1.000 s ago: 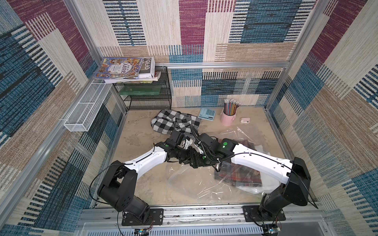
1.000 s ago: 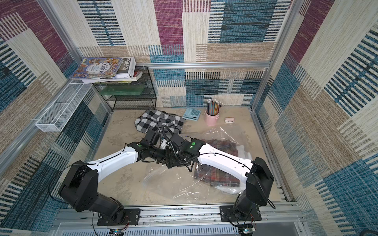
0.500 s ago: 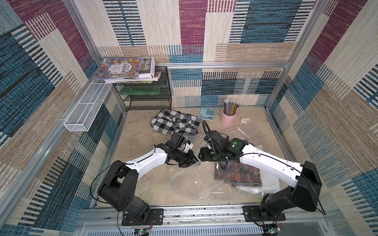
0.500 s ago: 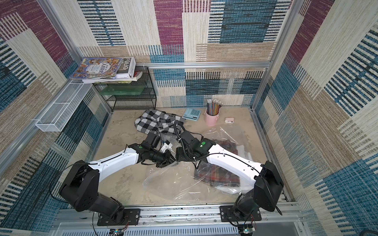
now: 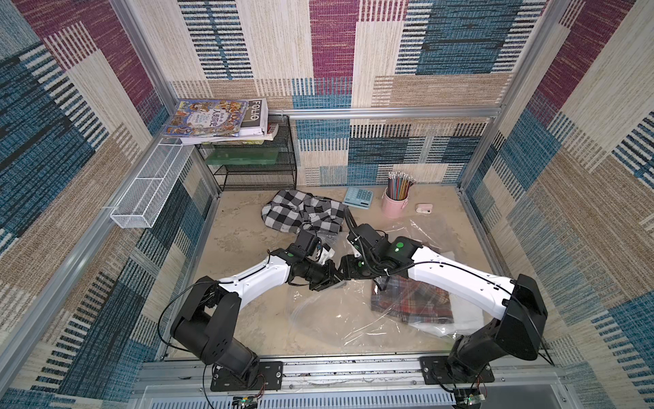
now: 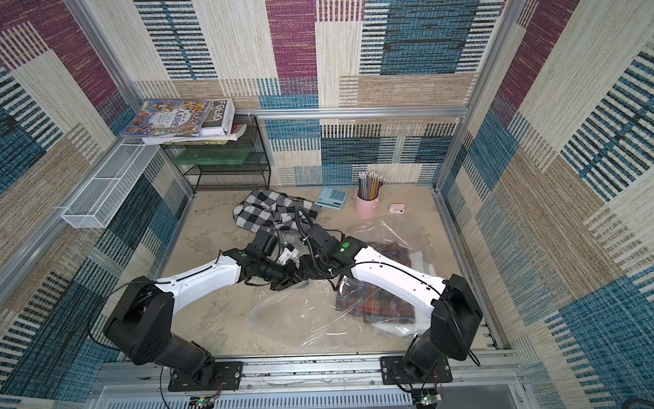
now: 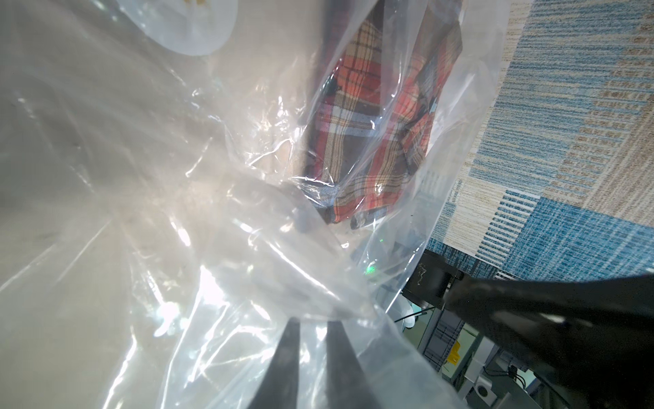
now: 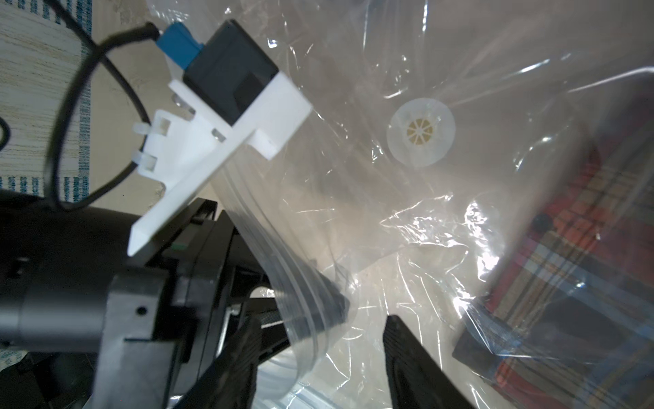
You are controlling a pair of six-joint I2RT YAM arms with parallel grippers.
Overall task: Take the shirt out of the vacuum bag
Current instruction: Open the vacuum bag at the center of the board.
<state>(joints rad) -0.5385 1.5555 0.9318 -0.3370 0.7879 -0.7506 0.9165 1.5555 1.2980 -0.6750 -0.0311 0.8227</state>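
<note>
the shirt [image 5: 414,301], red plaid and folded, lies flat inside the vacuum bag [image 5: 339,318], well in from the mouth and partly beneath the right forearm. from the left gripper [image 7: 311,322] it sits ahead of the tips, past a stretch of empty film. the bag lies slack on the table [image 5: 244,230], and its round valve [image 8: 421,132] is on the upper sheet just beyond the right gripper [image 8: 323,329].

both grippers meet at the zip strip [image 8: 293,283]. the left gripper's jaws stand nearly together with a fold of film gathered between them, which i read as a pinch on one lip of the mouth. the right gripper's jaws stand apart, one on either side of the ribbed strip, not yet gripping it. the likely reason for this pairing is to take each lip separately and draw the mouth open, so the shirt has a way out.

the two grippers are almost touching, so a parting pull has to carry them away from each other. on the far side of the left gripper, close by its wrist, lies a black-and-white checked cloth [image 5: 300,212], near enough to snag. farther out beyond the right gripper stand a calculator [image 5: 358,197] and a pink cup of pencils [image 5: 395,203], well apart from the bag. back toward the arm bases only film and table show, so that looks the freest way to pull.
</note>
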